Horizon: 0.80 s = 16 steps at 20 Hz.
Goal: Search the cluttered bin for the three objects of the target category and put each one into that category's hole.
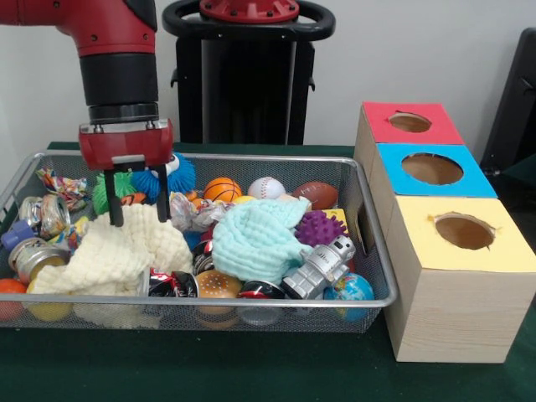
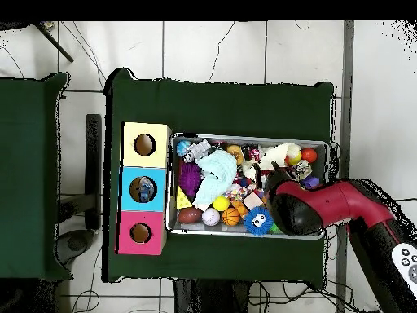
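Gripper (image 1: 136,208) hangs over the left part of the wire bin (image 1: 378,251); its two black fingers (image 1: 111,201) stand apart, empty, tips just touching the cream cloth (image 1: 113,251); mint cloth (image 1: 255,239) heaped mid-bin, silver toy robot (image 1: 322,264) leaning against it; cans (image 1: 38,218) at left edge, printing unreadable; red box (image 1: 406,126), blue box (image 1: 431,167) and yellow box (image 1: 465,234), one hole each, stand right of the bin, no labels visible.

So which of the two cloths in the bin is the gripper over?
The cream cloth at the bin's left end in the front view. The open gripper reaches its top edge, while the mint-green cloth lies apart, mid-bin.
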Tool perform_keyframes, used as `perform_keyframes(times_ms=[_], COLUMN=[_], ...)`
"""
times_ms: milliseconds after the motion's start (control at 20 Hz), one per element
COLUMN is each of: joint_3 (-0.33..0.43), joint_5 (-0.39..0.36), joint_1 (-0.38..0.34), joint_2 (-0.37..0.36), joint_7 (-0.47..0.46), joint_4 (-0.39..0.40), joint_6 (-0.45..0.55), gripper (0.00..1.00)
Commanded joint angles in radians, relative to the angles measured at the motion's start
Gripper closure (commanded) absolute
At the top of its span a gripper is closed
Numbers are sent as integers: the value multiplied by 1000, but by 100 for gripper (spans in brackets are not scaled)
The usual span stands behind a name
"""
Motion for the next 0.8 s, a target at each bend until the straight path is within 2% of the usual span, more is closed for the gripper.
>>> perform_keyframes(times_ms=[50, 250, 800], joint_3=[-77, -63, -69], joint_5=[-68, -43, -42], joint_1=[18, 15, 17], joint_2=[-24, -37, -34], joint_7=[-109, -141, -142], joint_4=[-106, -113, -117], joint_6=[-23, 1, -1], gripper=[0, 0, 0])
